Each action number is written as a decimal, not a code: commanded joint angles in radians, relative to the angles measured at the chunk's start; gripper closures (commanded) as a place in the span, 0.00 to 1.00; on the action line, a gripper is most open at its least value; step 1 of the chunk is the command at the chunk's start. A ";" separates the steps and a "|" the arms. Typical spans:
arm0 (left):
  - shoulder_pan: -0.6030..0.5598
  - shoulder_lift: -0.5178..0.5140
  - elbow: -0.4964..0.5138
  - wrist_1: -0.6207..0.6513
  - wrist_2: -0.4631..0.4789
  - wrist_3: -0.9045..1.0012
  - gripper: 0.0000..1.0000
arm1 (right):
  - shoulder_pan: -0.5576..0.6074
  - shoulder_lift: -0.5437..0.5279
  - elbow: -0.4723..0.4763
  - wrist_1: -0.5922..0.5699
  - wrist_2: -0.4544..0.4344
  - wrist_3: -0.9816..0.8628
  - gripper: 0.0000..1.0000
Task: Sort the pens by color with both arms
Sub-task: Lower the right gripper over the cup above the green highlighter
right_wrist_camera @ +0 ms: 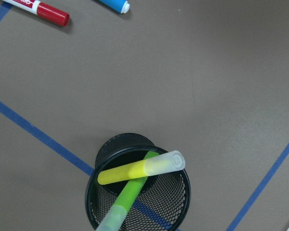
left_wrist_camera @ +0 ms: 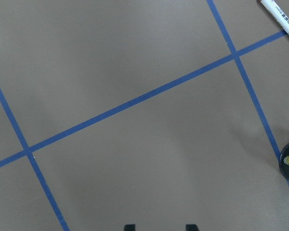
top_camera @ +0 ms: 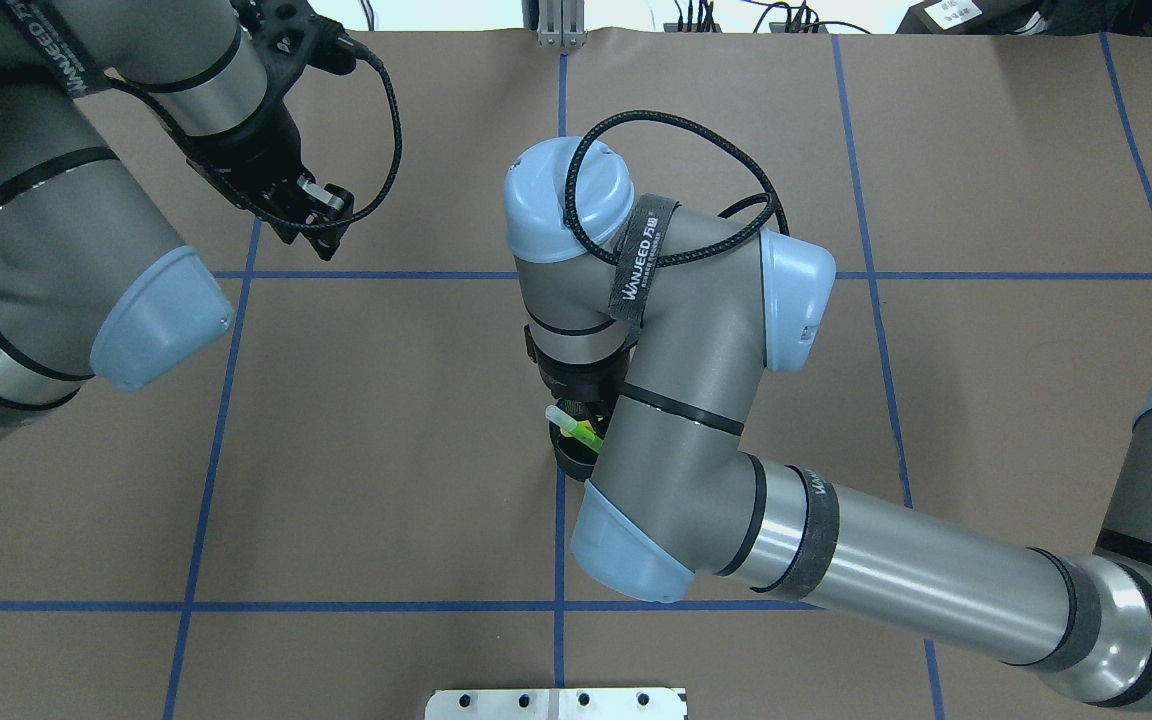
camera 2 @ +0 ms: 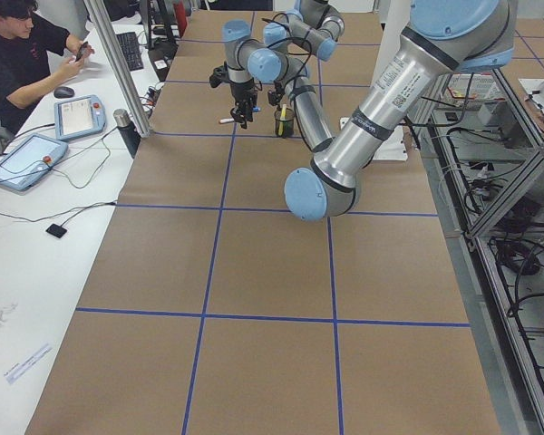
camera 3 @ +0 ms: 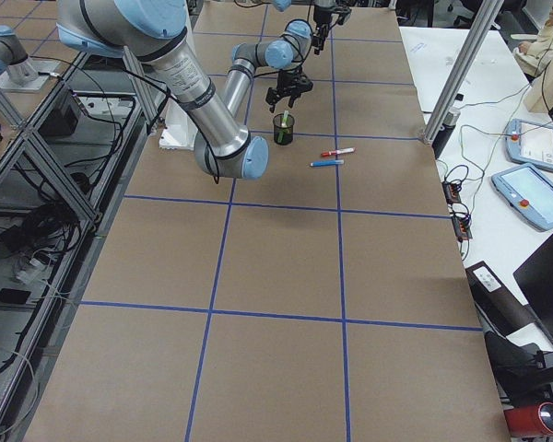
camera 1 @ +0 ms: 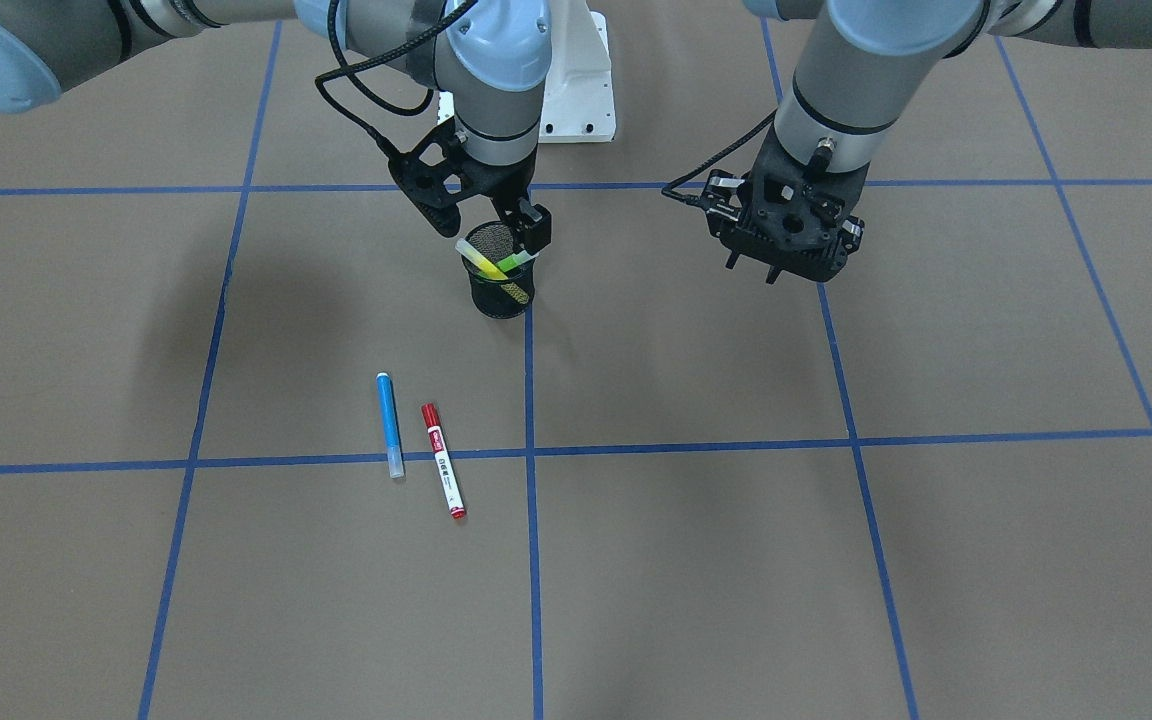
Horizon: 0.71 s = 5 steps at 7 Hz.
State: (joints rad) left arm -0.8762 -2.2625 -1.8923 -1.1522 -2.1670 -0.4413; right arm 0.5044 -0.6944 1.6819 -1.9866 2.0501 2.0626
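Brown papered surface [camera 1: 696, 560]: yellow pen [camera 1: 481, 260] and light green pen [camera 1: 514, 262] lean in black mesh cup [camera 1: 502, 292], likely one group; blue pen [camera 1: 389, 425], red-capped white pen [camera 1: 443, 460] lie outside. My right fingers [camera 1: 534, 228] spread over cup, empty; left fingers [left_wrist_camera: 191, 227] apart, empty.

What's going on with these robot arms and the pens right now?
Pen sorting is partly done. The right gripper sits just over a black mesh cup holding the yellow pen and the green pen; it grips neither. The left gripper hangs open over bare table, holding nothing. The blue pen and the red pen lie side by side on the table, away from the cup.
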 commanded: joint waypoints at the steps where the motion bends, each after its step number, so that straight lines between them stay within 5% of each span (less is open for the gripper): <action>1: 0.000 0.015 -0.007 0.000 0.001 0.003 0.53 | 0.012 -0.007 -0.037 0.046 -0.017 0.116 0.04; 5: 0.000 0.015 -0.004 0.000 0.004 0.003 0.53 | 0.006 -0.019 -0.048 0.138 -0.045 0.307 0.13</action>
State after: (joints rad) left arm -0.8759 -2.2474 -1.8967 -1.1520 -2.1643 -0.4388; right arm 0.5146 -0.7060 1.6345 -1.8830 2.0045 2.3092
